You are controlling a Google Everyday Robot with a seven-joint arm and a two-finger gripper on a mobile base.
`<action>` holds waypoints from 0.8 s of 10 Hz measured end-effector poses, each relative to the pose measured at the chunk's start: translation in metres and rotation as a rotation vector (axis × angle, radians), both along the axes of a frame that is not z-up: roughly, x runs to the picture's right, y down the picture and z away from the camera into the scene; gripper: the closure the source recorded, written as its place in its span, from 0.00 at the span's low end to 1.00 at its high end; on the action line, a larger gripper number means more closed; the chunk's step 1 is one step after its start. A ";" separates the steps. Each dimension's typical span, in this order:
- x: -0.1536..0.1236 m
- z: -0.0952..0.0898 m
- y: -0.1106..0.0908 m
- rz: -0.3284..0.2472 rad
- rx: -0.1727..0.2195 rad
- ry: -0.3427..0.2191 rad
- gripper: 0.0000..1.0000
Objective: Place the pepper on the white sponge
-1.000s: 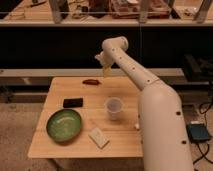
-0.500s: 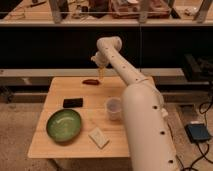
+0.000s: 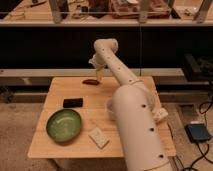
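**Arm reached to the far edge, pepper on the wood**

You had the gripper [image 3: 98, 74] out at the far side of the table [image 3: 127, 86], hanging at about 12 o'clock from the table's centre, just above and to the right of the pepper [image 3: 90, 81]. Its fingers were spread. The pepper, a small slender dark red thing with a slight curve, lay flat on the pale, smooth wooden tabletop near the back edge.

The white sponge [image 3: 98, 137], a flat off-white rectangular block set at an angle, sat well apart from the pepper, near the front edge at about 6 o'clock. Just to its left, at roughly 8 o'clock, stood the round green bowl [image 3: 64, 125], glossy and shallow. A flat black rectangular object [image 3: 73, 102] lay at about 10 o'clock, between bowl and pepper. The robot's smooth white rounded arm [image 3: 131, 107] crossed the right half of the table, hiding much of it.
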State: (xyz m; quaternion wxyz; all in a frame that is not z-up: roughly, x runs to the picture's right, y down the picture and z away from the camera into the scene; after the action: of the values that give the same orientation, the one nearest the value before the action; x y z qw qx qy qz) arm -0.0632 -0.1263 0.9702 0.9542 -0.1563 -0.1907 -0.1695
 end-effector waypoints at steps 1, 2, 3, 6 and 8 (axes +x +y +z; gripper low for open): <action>-0.003 0.003 0.005 0.001 -0.008 0.002 0.20; -0.008 0.007 0.012 -0.002 -0.017 0.004 0.20; -0.013 0.011 0.019 -0.010 -0.026 0.007 0.20; -0.020 0.021 0.034 -0.022 -0.044 0.025 0.20; -0.020 0.031 0.043 -0.015 -0.056 0.053 0.20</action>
State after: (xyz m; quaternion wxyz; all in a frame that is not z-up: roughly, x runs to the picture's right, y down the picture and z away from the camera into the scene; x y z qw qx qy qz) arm -0.0828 -0.0830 1.0015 0.9528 -0.1890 -0.1690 -0.1668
